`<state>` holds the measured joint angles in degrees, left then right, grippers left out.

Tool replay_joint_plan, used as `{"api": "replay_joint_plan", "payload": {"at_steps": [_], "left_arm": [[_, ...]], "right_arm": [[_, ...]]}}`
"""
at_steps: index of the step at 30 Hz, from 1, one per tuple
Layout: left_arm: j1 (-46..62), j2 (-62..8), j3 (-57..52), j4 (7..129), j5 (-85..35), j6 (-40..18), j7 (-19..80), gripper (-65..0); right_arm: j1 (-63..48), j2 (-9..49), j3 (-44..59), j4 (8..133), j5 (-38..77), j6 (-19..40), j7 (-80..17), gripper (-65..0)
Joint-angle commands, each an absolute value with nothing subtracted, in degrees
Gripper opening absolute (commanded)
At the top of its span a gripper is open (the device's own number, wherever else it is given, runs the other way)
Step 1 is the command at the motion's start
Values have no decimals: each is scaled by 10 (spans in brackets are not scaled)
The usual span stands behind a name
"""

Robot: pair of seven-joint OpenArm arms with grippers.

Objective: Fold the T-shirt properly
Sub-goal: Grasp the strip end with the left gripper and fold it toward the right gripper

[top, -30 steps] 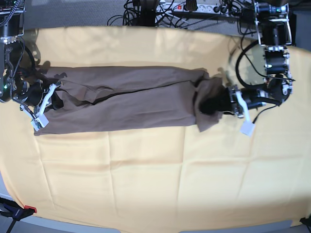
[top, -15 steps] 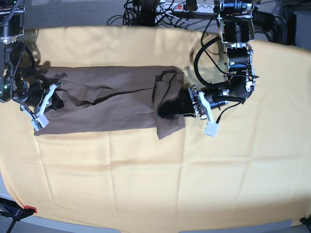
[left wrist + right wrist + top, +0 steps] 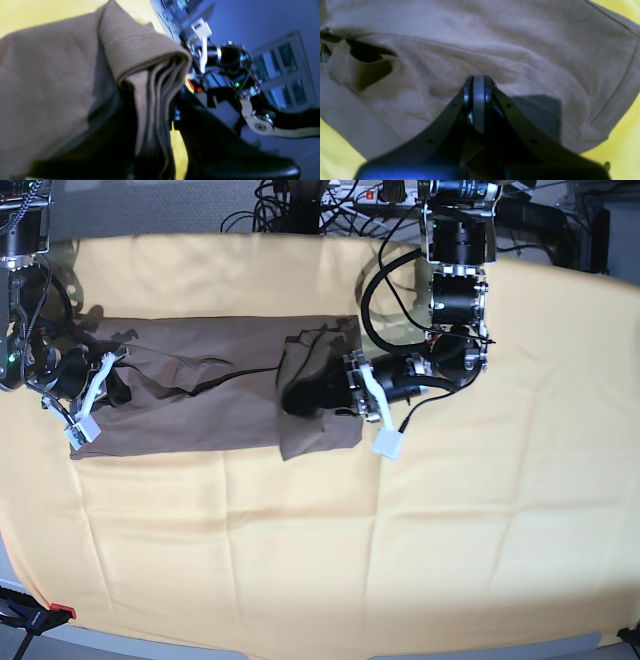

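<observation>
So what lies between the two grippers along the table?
In the base view, only the taupe soft-fabric T-shirt spans from the right gripper to the left gripper, on the yellow cloth.

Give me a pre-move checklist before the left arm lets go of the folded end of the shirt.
1. Left gripper has the T-shirt end between its jaws: ok.
2. Folded end is held over the shirt body: ok.
3. Fold edge squared with the body: not ok, it sits skewed and bunched.
4. Right gripper shut, hovering above the other end: ok.
5. Yellow cloth flat under the shirt: ok.
6. Fold layers fully lowered: not ok.
</observation>
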<state>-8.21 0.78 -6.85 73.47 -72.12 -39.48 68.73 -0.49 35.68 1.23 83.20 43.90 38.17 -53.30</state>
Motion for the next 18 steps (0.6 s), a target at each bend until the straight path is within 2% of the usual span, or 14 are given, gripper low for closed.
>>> {"api": "replay_joint_plan", "payload": {"at_steps": [1, 3, 5, 13, 18], "left_arm": [[-93, 11, -60, 745, -739, -400, 677, -488], [-93, 11, -41, 745, -739, -400, 676, -385], [-93, 11, -33, 745, -739, -400, 671, -330], [-93, 11, -33, 745, -707, -400, 587, -326], [-92, 13, -33, 745, -741, -400, 628, -327]], "right_arm": [[-2, 362, 11, 833, 432, 381, -538, -650], [-2, 362, 11, 833, 432, 381, -538, -650], [-2, 362, 11, 833, 432, 381, -538, -650], [-2, 362, 11, 833, 432, 381, -538, -650], [-1, 362, 11, 833, 432, 381, -538, -650]]}}
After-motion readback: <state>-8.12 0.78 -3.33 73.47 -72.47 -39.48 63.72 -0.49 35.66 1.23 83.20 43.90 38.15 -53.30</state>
